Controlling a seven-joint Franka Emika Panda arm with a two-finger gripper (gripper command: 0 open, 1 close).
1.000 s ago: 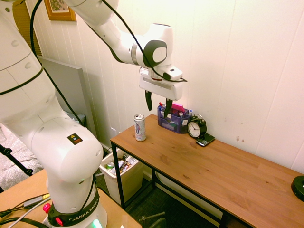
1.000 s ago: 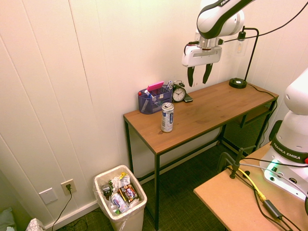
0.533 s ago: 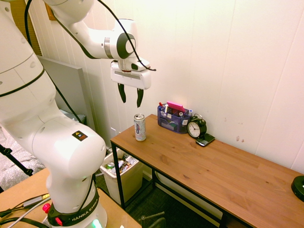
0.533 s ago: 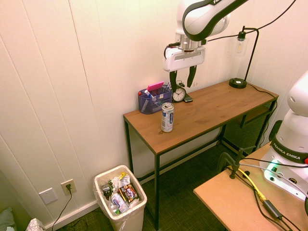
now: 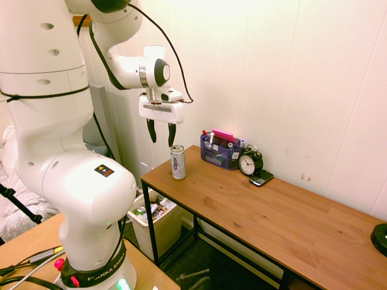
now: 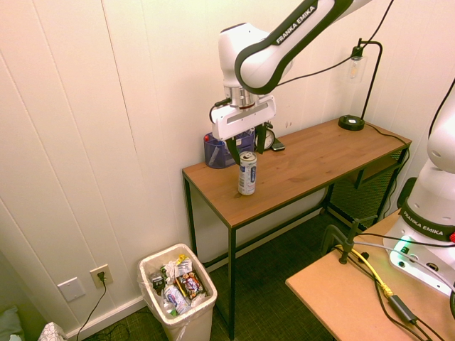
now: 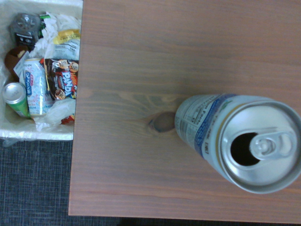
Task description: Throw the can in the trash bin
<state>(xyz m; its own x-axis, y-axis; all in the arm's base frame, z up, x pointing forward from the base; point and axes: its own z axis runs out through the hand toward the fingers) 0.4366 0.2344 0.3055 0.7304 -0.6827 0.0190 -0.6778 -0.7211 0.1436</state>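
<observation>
The can [image 5: 178,162] is slim and silver-white, and it stands upright near the end of the wooden table [image 5: 272,211]. It also shows in the second exterior view as the can [image 6: 247,172]. My gripper [image 5: 161,132] hangs just above it, fingers pointing down, open with nothing between them; from the other side the gripper [image 6: 247,144] is right over the can's top. The wrist view looks down on the can [image 7: 244,143] with its opened metal top. The trash bin [image 6: 151,264] is beige, stands on the floor beyond the table's end and holds wrappers and cans.
A blue desk organiser [image 5: 221,151], a black alarm clock [image 5: 250,162] and a phone [image 5: 261,177] sit against the wall behind the can. A black lamp [image 6: 352,122] stands at the table's far end. The trash bin [image 5: 171,226] is just outside the table's end.
The arm has swung from above the organiser to the table's end and come down over the can. The gripper has stayed open and the can has not moved.
</observation>
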